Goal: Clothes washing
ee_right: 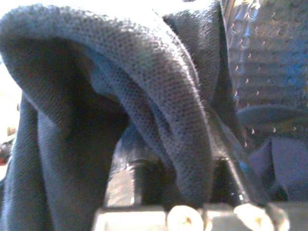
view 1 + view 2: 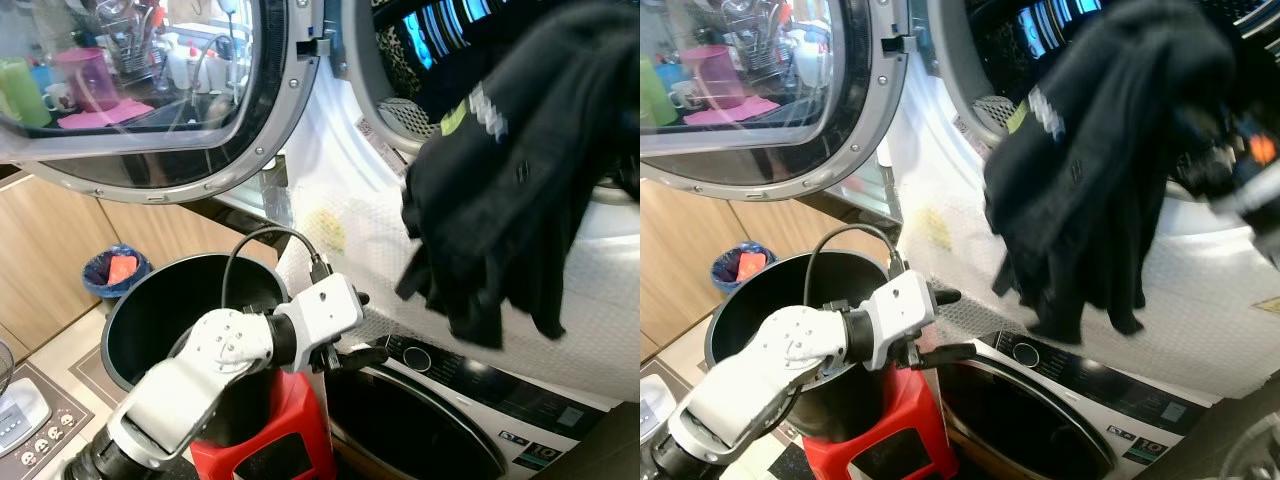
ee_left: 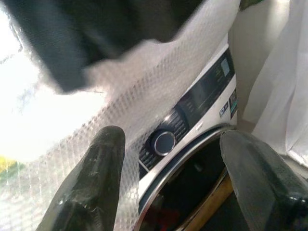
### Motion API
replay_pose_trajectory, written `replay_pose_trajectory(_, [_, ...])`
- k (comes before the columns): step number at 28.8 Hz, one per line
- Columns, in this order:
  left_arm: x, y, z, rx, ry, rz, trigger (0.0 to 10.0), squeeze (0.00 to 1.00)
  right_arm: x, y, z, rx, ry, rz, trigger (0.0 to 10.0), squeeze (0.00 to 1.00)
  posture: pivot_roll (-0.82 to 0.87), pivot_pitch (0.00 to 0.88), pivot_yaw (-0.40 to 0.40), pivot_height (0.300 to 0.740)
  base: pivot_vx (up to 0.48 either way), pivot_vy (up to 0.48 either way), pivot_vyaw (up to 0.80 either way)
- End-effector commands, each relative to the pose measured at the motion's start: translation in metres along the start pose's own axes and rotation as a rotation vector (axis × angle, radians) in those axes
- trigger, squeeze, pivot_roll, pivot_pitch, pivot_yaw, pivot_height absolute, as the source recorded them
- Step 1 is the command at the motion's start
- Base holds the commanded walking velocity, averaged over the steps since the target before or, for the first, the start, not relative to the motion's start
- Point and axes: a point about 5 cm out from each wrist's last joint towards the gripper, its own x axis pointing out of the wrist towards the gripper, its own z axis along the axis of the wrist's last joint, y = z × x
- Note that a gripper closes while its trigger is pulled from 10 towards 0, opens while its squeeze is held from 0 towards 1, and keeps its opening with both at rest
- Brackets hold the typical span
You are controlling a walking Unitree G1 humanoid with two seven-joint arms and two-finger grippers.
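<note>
You face two stacked front-loaders, bubble wrap (image 2: 340,220) taped across the panel between them, the upper door (image 2: 150,90) swung wide. Your right pincer (image 1: 178,192) is clamped on a dark garment (image 2: 510,170) at the upper drum's mouth (image 2: 400,60); it hangs long axis vertical, hem toward the lower washer (image 2: 430,400). You're mid-unload, I judge: next, bring it over to the black bucket and release. Your left pincer (image 2: 360,325) waits spread and empty beside the black bucket (image 2: 160,310).
</note>
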Motion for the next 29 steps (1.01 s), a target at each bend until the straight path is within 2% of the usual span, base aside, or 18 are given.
replay_pose_trajectory(1, [0.0,-0.005,0.001,0.016,-0.01,-0.007,10.0,0.0,0.013,0.004,0.008,-0.02,-0.018,0.011,10.0,0.0,0.01,0.068,-0.006,0.74,0.0,0.0,0.0])
replay_pose_trajectory(2, [0.0,-0.005,0.001,0.016,-0.01,-0.007,10.0,0.0,0.013,0.004,0.008,-0.02,-0.018,0.011,10.0,0.0,0.01,0.068,-0.006,0.74,0.0,0.0,0.0])
replay_pose_trajectory(3, [0.001,-0.01,-0.001,0.006,-0.009,-0.011,10.0,0.0,0.027,0.006,0.012,-0.046,-0.018,0.002,10.0,0.0,0.01,0.072,-0.016,0.74,0.0,0.0,0.0])
replay_pose_trajectory(7, [0.002,-0.016,-0.001,-0.007,-0.01,-0.015,10.0,0.0,0.053,0.004,0.018,-0.096,0.006,-0.055,10.0,0.0,0.0,0.079,-0.026,0.74,0.0,0.0,0.0])
replay_pose_trajectory(8, [0.003,-0.016,0.0,-0.014,-0.013,-0.005,10.0,0.0,0.064,0.002,0.02,-0.148,0.019,-0.082,10.0,0.0,0.0,0.088,-0.032,0.74,0.0,0.0,0.0])
replay_pose_trajectory(9, [0.003,-0.016,0.0,-0.014,-0.013,-0.005,10.0,0.0,0.064,0.002,0.02,-0.148,0.019,-0.082,10.0,0.0,0.0,0.088,-0.032,0.74,0.0,0.0,0.0])
replay_pose_trajectory(11, [0.003,-0.015,0.001,-0.016,-0.017,0.007,10.0,0.0,0.078,0.0,0.021,-0.156,0.042,-0.094,10.0,0.0,0.0,0.11,-0.037,0.74,0.0,0.0,0.0])
replay_pose_trajectory(12, [0.003,-0.015,0.002,-0.02,-0.017,0.014,10.0,0.0,0.086,-0.004,0.021,-0.163,0.059,-0.111,10.0,0.0,0.0,0.127,-0.044,0.74,0.0,0.0,0.0])
replay_pose_trajectory(13, [0.003,-0.015,0.002,-0.02,-0.017,0.014,10.0,0.0,0.086,-0.004,0.021,-0.163,0.059,-0.111,10.0,0.0,0.0,0.127,-0.044,0.74,0.0,0.0,0.0])
replay_pose_trajectory(14, [0.002,-0.015,0.003,-0.03,-0.02,0.023,10.0,0.0,0.1,-0.01,0.022,-0.198,0.083,-0.145,10.0,0.0,0.0,0.145,-0.05,0.74,0.0,0.0,0.0])
replay_pose_trajectory(15, [0.002,-0.015,0.003,-0.03,-0.02,0.023,10.0,0.0,0.1,-0.01,0.022,-0.198,0.083,-0.145,10.0,0.0,0.0,0.145,-0.05,0.74,0.0,0.0,0.0])
replay_pose_trajectory(19, [-0.002,-0.021,0.003,-0.067,-0.014,0.044,10.0,0.0,0.123,-0.025,0.028,-0.248,0.15,-0.235,10.0,0.0,-0.01,0.204,-0.08,0.74,0.0,0.0,0.0])
replay_pose_trajectory(23, [-0.002,-0.025,0.002,-0.092,-0.01,0.058,10.0,0.0,0.132,-0.034,0.036,-0.289,0.154,-0.311,10.0,0.0,-0.02,0.225,-0.092,0.74,0.0,0.0,0.0])
replay_pose_trajectory(25, [-0.002,-0.029,0.003,-0.126,-0.01,0.073,10.0,0.0,0.136,-0.044,0.048,-0.331,0.136,-0.428,10.0,0.0,-0.03,0.249,-0.104,0.74,0.0,0.0,0.0])
replay_pose_trajectory(26, [-0.002,-0.029,0.003,-0.126,-0.01,0.073,10.0,0.0,0.136,-0.044,0.048,-0.331,0.136,-0.428,10.0,0.0,-0.03,0.249,-0.104,0.74,0.0,0.0,0.0])
replay_pose_trajectory(27, [-0.001,-0.032,0.003,-0.155,-0.011,0.082,10.0,0.0,0.136,-0.051,0.057,-0.329,0.101,-0.523,10.0,0.0,-0.03,0.262,-0.113,0.74,0.0,0.0,0.0])
replay_pose_trajectory(29, [-0.001,-0.034,0.003,-0.171,-0.012,0.089,10.0,0.0,0.135,-0.056,0.064,-0.355,0.094,-0.589,10.0,0.0,-0.04,0.271,-0.121,0.74,0.0,0.0,0.0])
